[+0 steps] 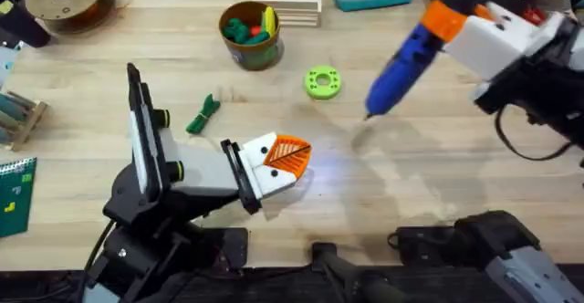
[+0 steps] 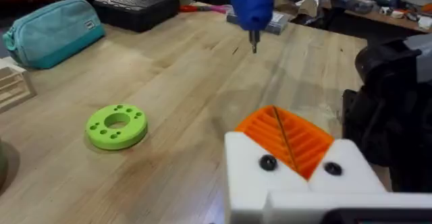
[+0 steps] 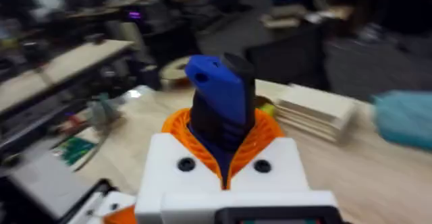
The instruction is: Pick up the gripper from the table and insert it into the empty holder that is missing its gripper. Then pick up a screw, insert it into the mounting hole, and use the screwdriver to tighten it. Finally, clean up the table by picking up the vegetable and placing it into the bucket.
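Screwdriver (image 1: 401, 61) clamped in right gripper (image 1: 456, 25); left gripper (image 1: 285, 161) closed, empty. Vegetable (image 1: 203, 113) near bucket (image 1: 249, 34), uncleared.

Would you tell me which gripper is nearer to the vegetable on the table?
Left. The left gripper sits just beside the vegetable; the right gripper, holding the screwdriver, is across the table.

The overhead camera is looking down across the light wooden tabletop (image 1: 182, 57). Each wrist camera is looking low and close along its own fingers, both sharing the blue pen-shaped screwdriver (image 1: 401, 61).
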Available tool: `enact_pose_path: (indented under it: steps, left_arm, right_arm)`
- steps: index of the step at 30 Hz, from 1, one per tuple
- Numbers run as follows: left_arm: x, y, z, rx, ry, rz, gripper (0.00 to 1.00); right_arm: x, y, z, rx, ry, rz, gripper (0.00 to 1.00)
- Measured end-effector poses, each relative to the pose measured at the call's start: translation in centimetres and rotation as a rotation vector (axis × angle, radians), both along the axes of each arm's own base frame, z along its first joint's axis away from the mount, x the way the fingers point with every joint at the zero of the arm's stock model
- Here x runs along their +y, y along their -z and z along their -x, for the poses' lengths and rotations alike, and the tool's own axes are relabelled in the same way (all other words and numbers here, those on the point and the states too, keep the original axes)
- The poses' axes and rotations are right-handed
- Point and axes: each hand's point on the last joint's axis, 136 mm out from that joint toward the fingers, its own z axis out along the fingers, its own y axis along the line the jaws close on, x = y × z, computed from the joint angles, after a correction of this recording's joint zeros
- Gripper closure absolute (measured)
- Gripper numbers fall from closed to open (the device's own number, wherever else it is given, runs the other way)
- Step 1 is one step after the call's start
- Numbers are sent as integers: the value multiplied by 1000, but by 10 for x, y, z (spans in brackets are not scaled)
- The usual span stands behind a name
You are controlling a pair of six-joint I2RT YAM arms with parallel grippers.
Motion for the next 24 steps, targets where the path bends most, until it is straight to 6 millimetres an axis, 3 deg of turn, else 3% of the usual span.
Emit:
enact_pose_path:
  steps: [6,13,17,19,24]
  left_arm:
    - [0,0,0,0,0,0,996]
    - [0,0,0,0,0,0,996]
    - [0,0,0,0,0,0,996]
    - [0,0,0,0,0,0,996]
    - [0,0,0,0,0,0,996]
  right_arm:
    - [60,-31,31,-147,-265,-38,971]
    - [117,-45,53,-246,-486,-92,971]
    - [138,-55,59,-325,-552,-135,971]
    - [152,-49,61,-321,-592,-141,971]
    - [159,-42,61,-299,-609,-133,971]
